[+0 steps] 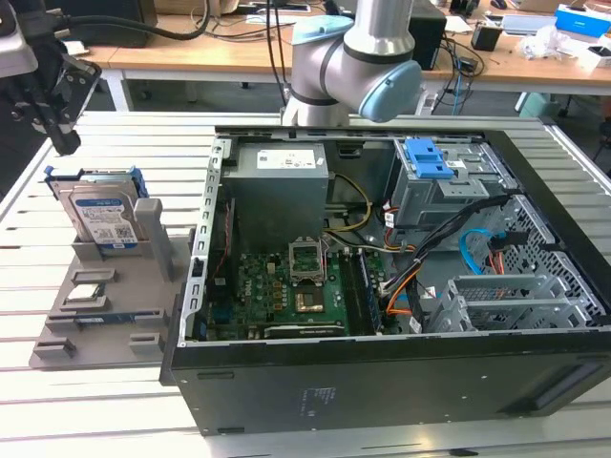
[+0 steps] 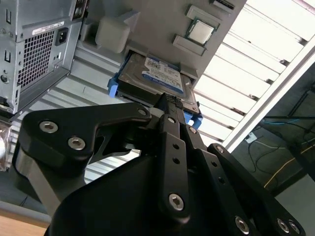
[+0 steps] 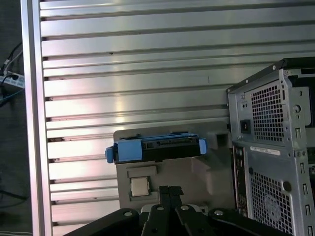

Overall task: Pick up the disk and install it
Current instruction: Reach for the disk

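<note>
The claw point(image 2: 172, 102), fingers together, hangs near the disk point(image 2: 146, 81) in its grey holder point(image 2: 157, 19)

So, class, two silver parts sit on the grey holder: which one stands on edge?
The disk, with blue side rails and a label, stands on edge in its slot; the small square chip lies flat on the holder.

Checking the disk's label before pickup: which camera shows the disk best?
The second wrist view: the disk shows its labelled face and blue rails close up. The exterior view shows it farther off, upright in the gray holder. The first wrist view shows it edge-on.
</note>
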Controlling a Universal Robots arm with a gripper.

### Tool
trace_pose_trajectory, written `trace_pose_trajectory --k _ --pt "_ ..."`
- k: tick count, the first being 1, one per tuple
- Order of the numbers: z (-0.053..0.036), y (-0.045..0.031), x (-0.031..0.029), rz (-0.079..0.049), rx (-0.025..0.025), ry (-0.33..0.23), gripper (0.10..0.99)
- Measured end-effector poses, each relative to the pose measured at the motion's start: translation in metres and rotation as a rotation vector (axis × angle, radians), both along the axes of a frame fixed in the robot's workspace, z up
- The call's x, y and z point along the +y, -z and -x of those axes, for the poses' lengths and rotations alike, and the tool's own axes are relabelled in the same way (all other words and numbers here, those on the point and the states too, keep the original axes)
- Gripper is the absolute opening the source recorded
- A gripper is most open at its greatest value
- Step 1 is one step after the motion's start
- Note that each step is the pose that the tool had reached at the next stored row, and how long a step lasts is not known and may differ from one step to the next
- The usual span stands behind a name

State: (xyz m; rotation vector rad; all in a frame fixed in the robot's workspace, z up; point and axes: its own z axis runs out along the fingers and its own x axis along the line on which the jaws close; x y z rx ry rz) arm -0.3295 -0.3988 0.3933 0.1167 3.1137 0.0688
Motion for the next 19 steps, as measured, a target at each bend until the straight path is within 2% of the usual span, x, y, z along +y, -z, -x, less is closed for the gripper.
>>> trace_pose_trajectory --k 8,13,19 --pt "0.0151 0.0000 0.0000 0.000 0.0000 0.000 0.106" --pt "0.0280 0.0000 0.0000 0.000 0.0001 0.000 0.106" --pt "0.0296 0.0000 0.0000 0.000 0.0000 0.000 0.106"
